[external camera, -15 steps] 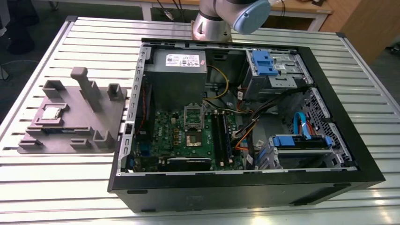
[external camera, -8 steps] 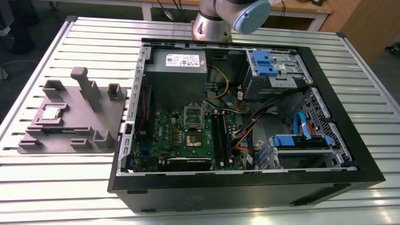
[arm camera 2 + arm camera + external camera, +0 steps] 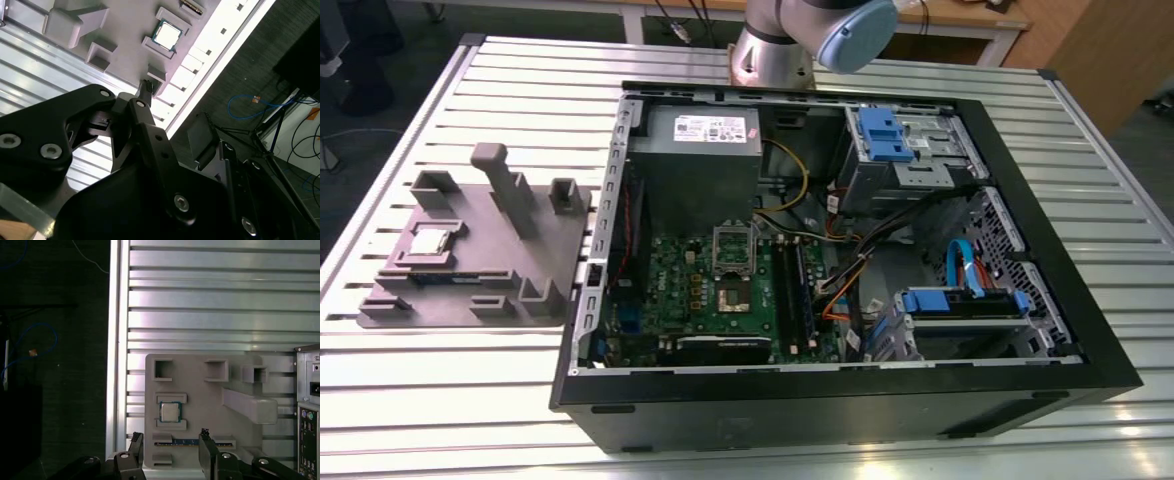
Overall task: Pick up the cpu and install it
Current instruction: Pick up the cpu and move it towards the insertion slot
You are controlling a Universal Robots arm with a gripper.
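An open computer case (image 3: 827, 410) fills the centre and right of the slatted table (image 3: 454, 420). At the left, a grey holder (image 3: 520, 262) carries the cpu (image 3: 430, 240). The arm (image 3: 787, 40) stands at top centre.

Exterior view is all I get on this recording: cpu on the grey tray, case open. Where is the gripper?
Observer: In the first wrist view the gripper hangs over the grey tray, close to the cpu.
Operator: Open or shut?
Observer: Open. Its two fingers stand well apart with nothing between them.
Operator: Is it touching the cpu?
Observer: No. In both wrist views the cpu lies free in its pocket, with a green rim showing round the metal top.
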